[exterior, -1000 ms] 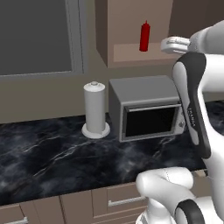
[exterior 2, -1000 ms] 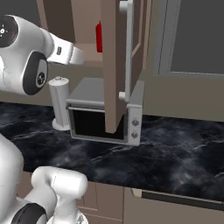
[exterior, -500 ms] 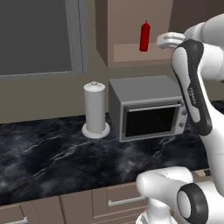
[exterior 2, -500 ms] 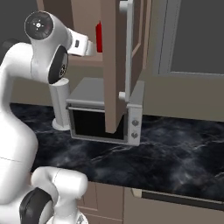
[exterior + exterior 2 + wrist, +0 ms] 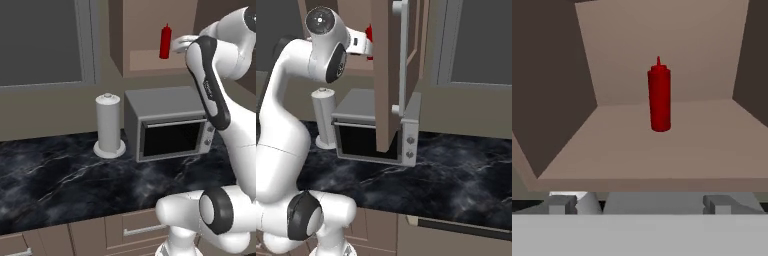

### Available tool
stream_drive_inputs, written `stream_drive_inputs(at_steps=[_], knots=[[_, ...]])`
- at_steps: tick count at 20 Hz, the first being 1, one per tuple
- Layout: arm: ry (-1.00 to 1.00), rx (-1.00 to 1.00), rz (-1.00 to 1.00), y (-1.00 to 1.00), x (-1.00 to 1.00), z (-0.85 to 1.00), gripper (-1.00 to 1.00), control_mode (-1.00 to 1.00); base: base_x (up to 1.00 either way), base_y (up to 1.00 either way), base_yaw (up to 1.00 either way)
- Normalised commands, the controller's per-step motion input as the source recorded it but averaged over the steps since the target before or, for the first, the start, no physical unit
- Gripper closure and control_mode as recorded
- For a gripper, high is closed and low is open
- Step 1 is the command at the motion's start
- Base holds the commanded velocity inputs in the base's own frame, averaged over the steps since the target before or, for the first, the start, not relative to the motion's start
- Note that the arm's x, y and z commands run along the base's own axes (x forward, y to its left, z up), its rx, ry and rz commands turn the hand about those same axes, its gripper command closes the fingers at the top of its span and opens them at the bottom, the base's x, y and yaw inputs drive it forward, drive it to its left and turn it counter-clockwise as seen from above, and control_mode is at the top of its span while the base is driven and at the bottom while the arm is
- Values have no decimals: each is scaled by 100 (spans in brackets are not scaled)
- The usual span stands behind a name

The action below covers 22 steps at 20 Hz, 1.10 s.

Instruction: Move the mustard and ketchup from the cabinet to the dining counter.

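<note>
Ketchup [image 5: 659, 97]: upright on the cabinet [image 5: 150, 60] shelf, mid-depth, apart from the walls. Gripper [image 5: 639, 202]: level with the shelf's front edge, tips spread wide, holding nothing. Cabinet door [image 5: 387, 75]: open, hiding most of the ketchup from the right.

Flat, even rendered light, soft shadows, slightly blurry, no glare.

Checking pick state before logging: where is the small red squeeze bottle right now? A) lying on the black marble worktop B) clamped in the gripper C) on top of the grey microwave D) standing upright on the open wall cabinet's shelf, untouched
D: the small red squeeze bottle stands upright on the shelf of the brown wooden wall cabinet, and the gripper sits short of it, fingers apart with nothing between them.
</note>
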Motion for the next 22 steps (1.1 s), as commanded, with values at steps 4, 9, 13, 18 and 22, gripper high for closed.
stream_drive_inputs(at_steps=[4,9,13,18,22], knots=[[0,-12,0,0,42,-2,-100,-100,0,0,0],[-2,-6,0,0,40,-9,-100,-100,0,0,0],[0,0,-1,-3,40,-1,-100,-100,0,0,0],[0,0,-3,-1,39,-2,-100,-100,0,0,0],[0,0,-2,-1,35,-5,-100,-100,0,0,0]])
